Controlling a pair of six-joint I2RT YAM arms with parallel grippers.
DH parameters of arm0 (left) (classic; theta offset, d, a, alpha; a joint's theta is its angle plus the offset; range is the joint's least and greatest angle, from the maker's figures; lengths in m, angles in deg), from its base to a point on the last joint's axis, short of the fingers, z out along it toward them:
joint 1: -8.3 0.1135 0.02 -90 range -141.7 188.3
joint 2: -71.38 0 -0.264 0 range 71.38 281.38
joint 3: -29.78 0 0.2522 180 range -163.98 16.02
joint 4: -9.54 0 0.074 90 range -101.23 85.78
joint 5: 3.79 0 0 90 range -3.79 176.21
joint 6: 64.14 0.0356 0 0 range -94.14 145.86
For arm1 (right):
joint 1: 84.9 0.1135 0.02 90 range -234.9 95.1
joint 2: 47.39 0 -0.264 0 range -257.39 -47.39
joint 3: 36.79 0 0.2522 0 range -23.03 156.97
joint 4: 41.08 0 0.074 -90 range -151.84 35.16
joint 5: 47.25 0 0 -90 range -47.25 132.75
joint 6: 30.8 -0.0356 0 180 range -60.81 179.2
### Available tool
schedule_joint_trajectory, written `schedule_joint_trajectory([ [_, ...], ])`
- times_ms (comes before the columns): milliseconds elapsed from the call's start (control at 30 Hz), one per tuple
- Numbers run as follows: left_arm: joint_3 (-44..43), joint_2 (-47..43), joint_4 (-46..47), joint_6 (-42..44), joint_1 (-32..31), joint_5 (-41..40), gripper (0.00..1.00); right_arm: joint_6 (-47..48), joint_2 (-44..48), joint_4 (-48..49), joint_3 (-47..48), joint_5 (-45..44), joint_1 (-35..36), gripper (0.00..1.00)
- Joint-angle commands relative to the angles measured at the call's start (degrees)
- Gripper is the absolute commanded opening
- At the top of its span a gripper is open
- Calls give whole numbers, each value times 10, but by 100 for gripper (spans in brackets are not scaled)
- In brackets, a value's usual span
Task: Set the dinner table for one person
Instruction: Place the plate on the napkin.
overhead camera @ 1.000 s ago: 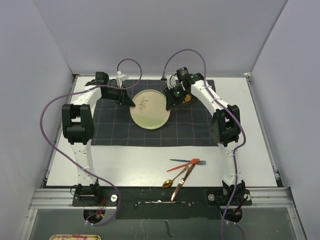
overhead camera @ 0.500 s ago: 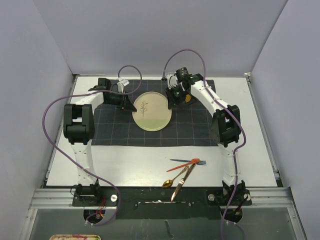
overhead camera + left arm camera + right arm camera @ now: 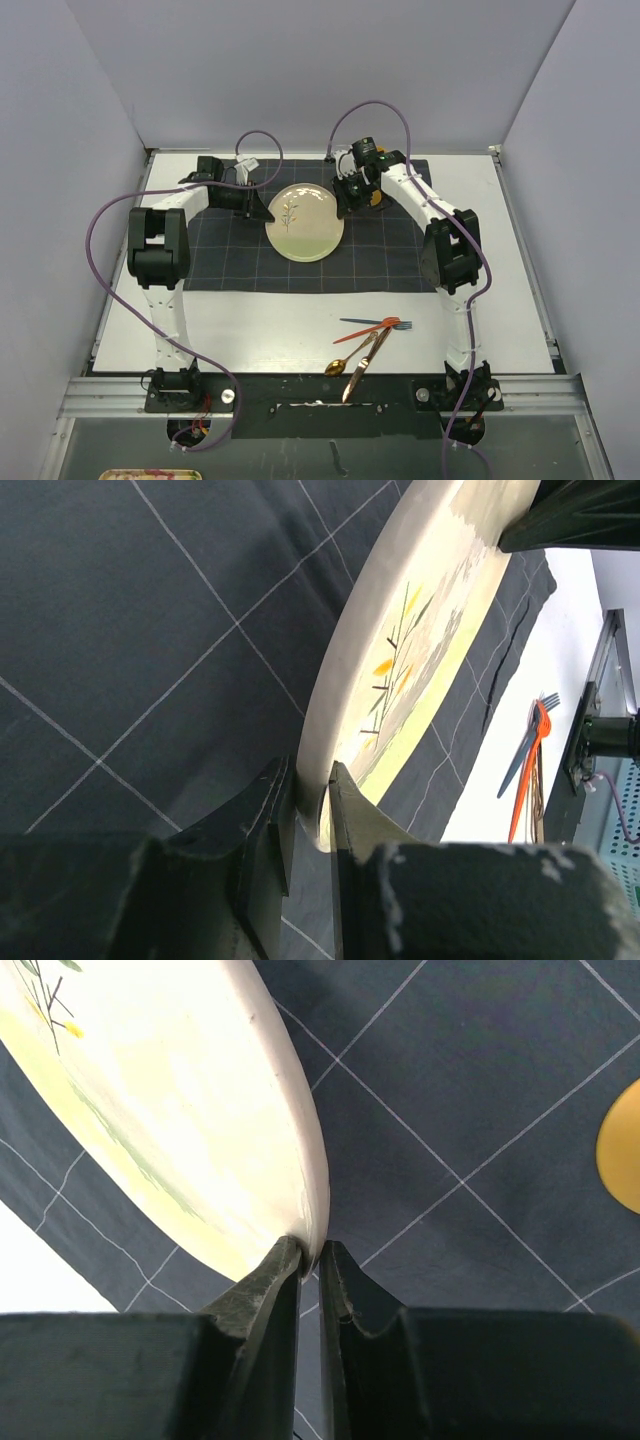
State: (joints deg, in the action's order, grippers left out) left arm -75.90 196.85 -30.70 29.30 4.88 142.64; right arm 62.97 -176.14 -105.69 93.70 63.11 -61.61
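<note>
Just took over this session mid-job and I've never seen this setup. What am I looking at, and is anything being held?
Two white robot arms are bolted at the table's near edge. The wide picture looks down from above and behind them; the two close-ups come from cameras on the wrists. A dark cloth lies on the table, with a plate over it. The left claw and right claw each pinch the plate's rim from opposite sides. A fork, spoon and knife lie near the front edge, untouched.
</note>
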Motion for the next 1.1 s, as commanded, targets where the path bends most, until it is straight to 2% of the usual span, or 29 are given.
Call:
schedule_joint_trajectory([
  [0,0,-39,63,-27,11,-51,0,4,62,-3,0,-30,-12,1],
  [733,9,-36,67,-55,7,-71,0,-6,11,21,26,-24,-12,0],
  [1067,-33,-14,44,-64,6,-67,0,-15,-6,24,43,-6,-13,0],
])
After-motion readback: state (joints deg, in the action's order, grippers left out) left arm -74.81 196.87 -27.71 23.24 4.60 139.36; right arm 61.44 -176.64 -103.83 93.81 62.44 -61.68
